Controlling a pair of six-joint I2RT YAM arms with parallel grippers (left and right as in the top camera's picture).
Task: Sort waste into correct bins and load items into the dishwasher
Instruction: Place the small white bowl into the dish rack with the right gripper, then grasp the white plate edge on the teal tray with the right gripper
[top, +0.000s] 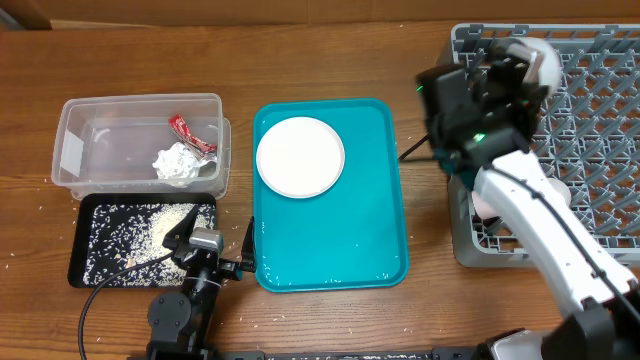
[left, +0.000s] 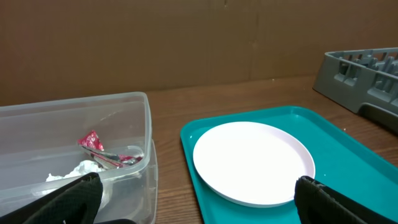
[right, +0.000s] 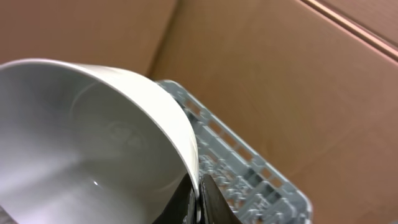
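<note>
My right gripper (top: 520, 60) hangs over the far left corner of the grey dishwasher rack (top: 590, 120), shut on the rim of a white bowl (top: 541, 55). In the right wrist view its fingers (right: 208, 202) pinch the wall of the bowl (right: 93, 143) above the rack (right: 249, 168). A white plate (top: 300, 157) lies on the teal tray (top: 340, 240). The red wrapper (top: 188, 133) and tissue wad (top: 176, 163) lie in the clear tub (top: 100, 125). Rice covers the black tray (top: 90, 262). My left gripper (top: 205, 243) is open at the near edge, facing the plate (left: 252, 162) and the tub (left: 140, 124).
A few rice grains lie on the teal tray's near end and on the wood beside the black tray. Something white (top: 485, 207) sits in the rack under my right arm. A cardboard wall stands behind the table.
</note>
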